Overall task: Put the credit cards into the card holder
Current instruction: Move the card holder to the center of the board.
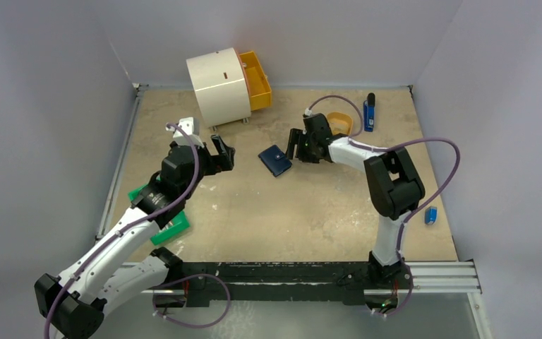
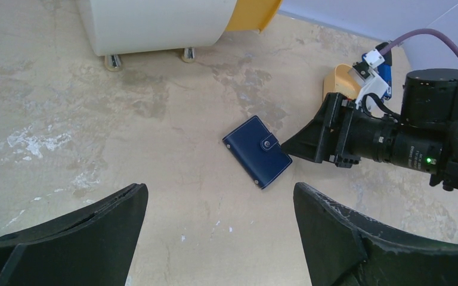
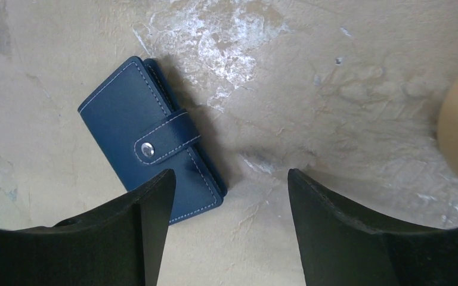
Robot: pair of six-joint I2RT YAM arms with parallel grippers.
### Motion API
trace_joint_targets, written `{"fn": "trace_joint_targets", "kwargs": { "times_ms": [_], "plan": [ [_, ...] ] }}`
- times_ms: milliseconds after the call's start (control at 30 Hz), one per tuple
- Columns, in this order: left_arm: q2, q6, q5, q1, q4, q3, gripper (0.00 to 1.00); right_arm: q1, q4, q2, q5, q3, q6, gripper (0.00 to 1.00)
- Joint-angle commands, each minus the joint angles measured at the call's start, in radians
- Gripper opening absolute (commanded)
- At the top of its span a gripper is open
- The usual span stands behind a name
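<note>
The card holder is a navy-blue wallet lying flat on the table, folded, with its snap tab fastened. It also shows in the left wrist view and the right wrist view. My right gripper hovers just right of it, open; its left finger overlaps the wallet's near corner, with part of the wallet and bare table between the fingers. My left gripper is open and empty, a short way left of the wallet. No credit cards are in view.
An orange oval tray sits just behind the right gripper. A white round drawer unit with a yellow drawer stands at the back. A green box lies under the left arm. Two blue items lie on the right side.
</note>
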Motion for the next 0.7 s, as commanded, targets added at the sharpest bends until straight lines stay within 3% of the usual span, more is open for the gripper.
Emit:
{"fn": "trace_joint_targets", "kwargs": {
  "times_ms": [0, 500, 667],
  "plan": [
    [0.002, 0.003, 0.020, 0.005, 0.024, 0.034, 0.91, 0.005, 0.041, 0.020, -0.056, 0.062, -0.025, 0.71],
    [0.009, 0.006, 0.023, 0.005, 0.027, 0.035, 0.91, 0.041, 0.113, 0.016, -0.132, -0.025, 0.014, 0.43],
    [0.013, 0.005, 0.025, 0.005, 0.027, 0.034, 0.91, 0.045, 0.141, -0.018, -0.128, -0.100, 0.037, 0.28]
  ]
}}
